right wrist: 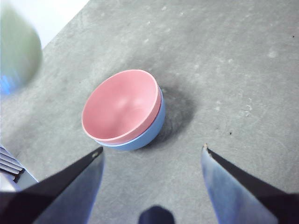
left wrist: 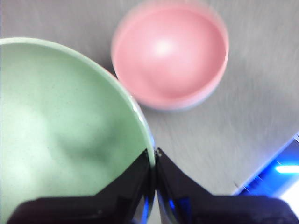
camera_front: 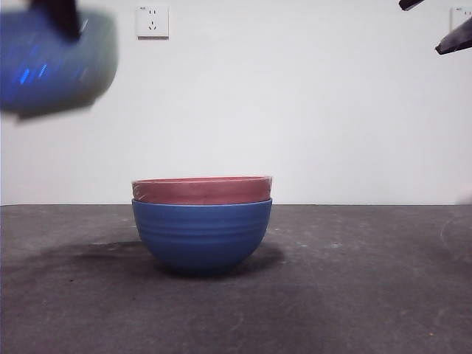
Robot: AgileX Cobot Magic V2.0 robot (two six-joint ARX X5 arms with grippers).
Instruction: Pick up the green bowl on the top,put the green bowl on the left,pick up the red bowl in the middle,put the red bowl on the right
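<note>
1. Green bowl [left wrist: 60,135] hangs high at the left, its rim pinched between the closed jaws of my left gripper [left wrist: 155,161].
2. Red bowl [camera_front: 201,189] sits nested in the blue bowl [camera_front: 201,236] at the middle of the table [camera_front: 369,295].
3. My right gripper [right wrist: 152,156] waits above with jaws wide.
4. Such a thin rim hold may slip; the bowl could tip and fall.

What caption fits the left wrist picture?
Left gripper pinches the green bowl by its rim, lifted above the red bowl.
</note>
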